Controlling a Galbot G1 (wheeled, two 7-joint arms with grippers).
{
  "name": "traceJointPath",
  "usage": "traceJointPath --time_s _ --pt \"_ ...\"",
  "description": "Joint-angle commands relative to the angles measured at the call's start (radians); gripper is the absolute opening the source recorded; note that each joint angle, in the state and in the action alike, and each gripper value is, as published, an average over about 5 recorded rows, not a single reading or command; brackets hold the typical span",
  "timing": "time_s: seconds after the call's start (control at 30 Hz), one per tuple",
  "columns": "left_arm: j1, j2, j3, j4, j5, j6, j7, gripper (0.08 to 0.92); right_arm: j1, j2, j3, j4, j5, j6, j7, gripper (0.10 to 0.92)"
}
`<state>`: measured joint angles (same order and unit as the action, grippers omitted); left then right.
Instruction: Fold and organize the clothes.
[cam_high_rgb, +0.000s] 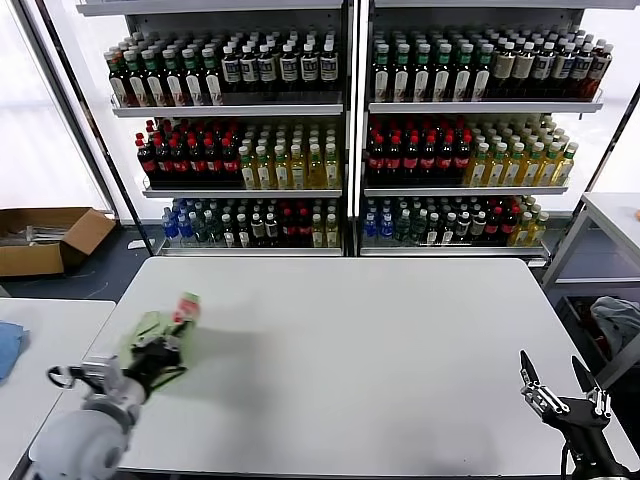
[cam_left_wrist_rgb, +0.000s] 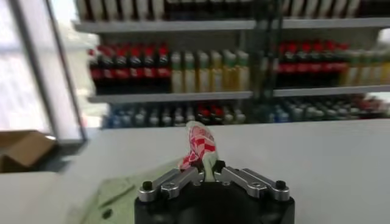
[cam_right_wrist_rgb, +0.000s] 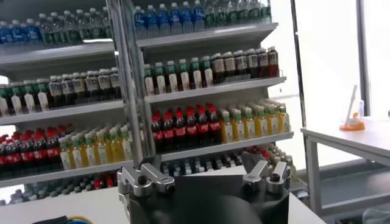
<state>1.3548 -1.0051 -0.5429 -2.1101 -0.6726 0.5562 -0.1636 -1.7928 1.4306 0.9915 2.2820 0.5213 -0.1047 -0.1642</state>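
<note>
The robot is pinching one green shirt on the big white table.

The left gripper (cam_high_rgb: 172, 345) is squeezing a fold of the light green polo shirt (cam_high_rgb: 152, 330), lifting its red-and-white print near the left side of the table (cam_high_rgb: 380, 340). The shirt is looking bunched, so the folding is likely still going on. The right gripper (cam_high_rgb: 560, 392) is waiting wide open, holding nothing, by the table's right edge. I am counting one shirt and two grippers.

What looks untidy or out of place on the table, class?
The shirt at the table's left edge is a crumpled bunch, not folded flat; the left gripper is shut on it. The right gripper waits open at the right.
</note>
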Motion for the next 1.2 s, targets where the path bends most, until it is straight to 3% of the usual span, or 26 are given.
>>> traceJointPath --time_s 0.03,0.23,0.43,0.67,0.87,1.2 --pt "-0.173 -0.094 0.563 -0.026 -0.440 0.023 -0.217 0.128 -0.002 -0.003 -0.007 0.002 -0.021 -0.008 0.006 0.823" --pt "-0.248 -0.136 0.566 0.070 -0.465 0.021 -0.227 0.128 -0.020 -0.013 -0.062 0.009 -0.083 -0.016 0.014 0.823" --pt "-0.250 -0.155 0.518 0.030 -0.471 0.003 -0.203 0.164 0.009 -0.030 -0.181 0.002 -0.178 -0.079 0.044 0.823" --pt "-0.177 -0.124 0.432 -0.128 -0.480 -0.117 -0.068 0.357 0.106 -0.083 -0.336 -0.042 -0.160 -0.175 0.110 0.823" --pt "-0.153 -0.107 0.325 -0.187 -0.476 -0.172 -0.054 0.531 0.189 -0.079 -0.563 -0.114 -0.137 -0.234 0.180 0.823" --pt "-0.108 -0.063 0.086 -0.162 -0.314 -0.178 -0.031 0.800 0.307 -0.041 -0.861 -0.290 -0.137 -0.277 0.199 0.823"
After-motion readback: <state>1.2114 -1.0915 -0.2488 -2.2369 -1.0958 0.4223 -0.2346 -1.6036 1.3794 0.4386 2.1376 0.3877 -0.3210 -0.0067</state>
